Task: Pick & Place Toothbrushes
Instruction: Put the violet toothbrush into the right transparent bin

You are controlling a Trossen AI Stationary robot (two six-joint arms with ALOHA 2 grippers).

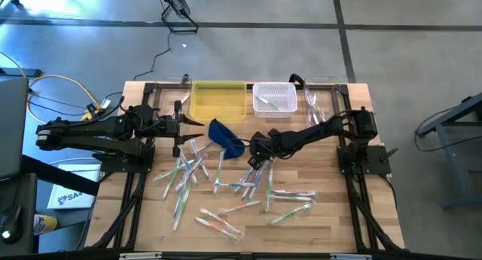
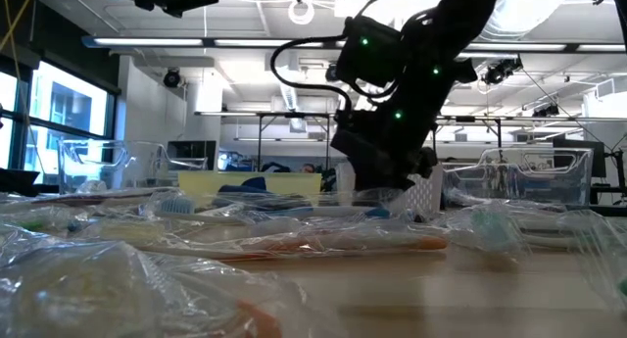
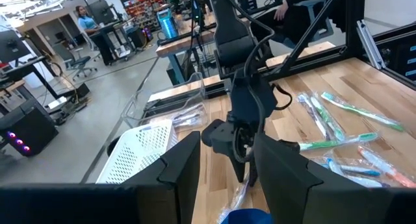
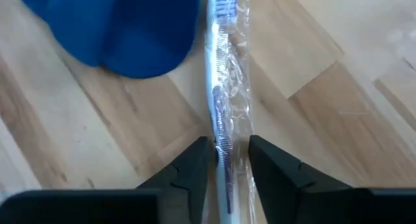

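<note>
Several wrapped toothbrushes lie scattered flat on the wooden table. My right gripper reaches down at the table's middle, just right of the dark blue pouch, and is closing on one toothbrush in a clear wrapper. The blue pouch lies beside that brush's bristle end. My left gripper hangs above the table's left side, level and open, with nothing between its fingers. My right gripper is closing to pinch the wrapped toothbrush at its handle between the two fingers, one on each long side of it. The fingers slant down from above, from the table's right. The brush still lies flat on the wood, bristle end away from the gripper.
A yellow tray and a white basket holding one toothbrush stand at the far edge, with clear bins beside them. More toothbrushes cover the table's near half.
</note>
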